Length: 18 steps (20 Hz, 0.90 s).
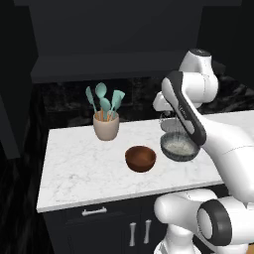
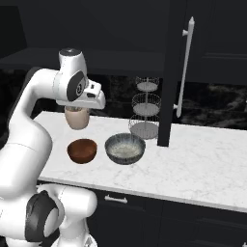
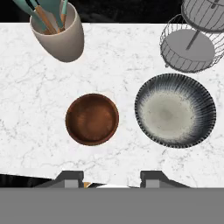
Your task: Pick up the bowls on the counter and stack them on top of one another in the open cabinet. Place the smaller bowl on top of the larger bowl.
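Here, both bowls are seen resting on the counter (image 3: 26, 131), a white marble slab with faint grey veins, and nothing is held. The smaller bowl (image 3: 92, 119), glossy and reddish-brown, is taken as the landmark. Just beside it, apart and not touching, the larger bowl (image 3: 175, 110) is set upright, dark grey on the outside with a pale speckled inside and ribbed dark streaks round its rim. Beyond the smaller bowl, toward the dark backsplash, a beige utensil cup (image 3: 59, 38) is found, with teal-headed utensils (image 1: 104, 100) standing in it. Beyond the larger bowl, on the far side from the smaller bowl, a tiered wire basket stand (image 2: 145, 107) is placed close to the wall.

The fingers (image 3: 112, 178) are seen from above the smaller bowl, hanging over the counter's near edge: two dark tips set apart, with bare counter between them and no bowl enclosed. They are parted and empty. In the base views the hand is carried high over the bowls, clear of both.

Above the smaller bowl and the cup, the open cabinet (image 1: 104, 64) is mounted on the wall, near-black, with its shelf ledge showing. Below the counter, dark lower cabinets with silver handles (image 1: 94, 211) are visible.
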Tool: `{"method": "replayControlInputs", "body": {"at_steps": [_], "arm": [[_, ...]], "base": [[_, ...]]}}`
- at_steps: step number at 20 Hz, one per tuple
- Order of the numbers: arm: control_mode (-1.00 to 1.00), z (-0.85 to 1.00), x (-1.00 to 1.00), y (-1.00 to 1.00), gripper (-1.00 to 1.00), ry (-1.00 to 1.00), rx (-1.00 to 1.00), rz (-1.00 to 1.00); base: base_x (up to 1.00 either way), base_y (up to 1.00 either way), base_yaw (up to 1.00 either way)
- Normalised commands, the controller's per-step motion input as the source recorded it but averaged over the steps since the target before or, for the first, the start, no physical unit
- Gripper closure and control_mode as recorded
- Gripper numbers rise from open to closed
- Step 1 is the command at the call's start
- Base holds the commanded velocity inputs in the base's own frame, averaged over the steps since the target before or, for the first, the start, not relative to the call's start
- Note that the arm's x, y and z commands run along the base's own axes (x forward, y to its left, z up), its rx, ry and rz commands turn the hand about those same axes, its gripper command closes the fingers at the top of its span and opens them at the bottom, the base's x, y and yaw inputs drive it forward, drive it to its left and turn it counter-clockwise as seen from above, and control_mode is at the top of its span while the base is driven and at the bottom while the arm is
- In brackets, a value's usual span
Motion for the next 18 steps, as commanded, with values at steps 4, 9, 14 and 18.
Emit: {"method": "replayControlInputs", "body": {"at_steps": [4,9,14,18], "arm": [[-1.00,-0.03,-0.30,0.00,-1.00,-0.02,0.00,0.00],[-1.00,-0.64,-0.90,0.49,-1.00,-0.04,-0.09,0.00],[-1.00,-1.00,-0.12,0.68,-1.00,0.39,-0.02,-0.19],[-1.00,-0.93,0.31,0.04,-1.00,0.56,0.07,-0.37]], "base": [[0.00,0.00,0.00],[0.00,0.00,0.00],[0.00,0.00,0.00],[0.00,0.00,0.00]]}}
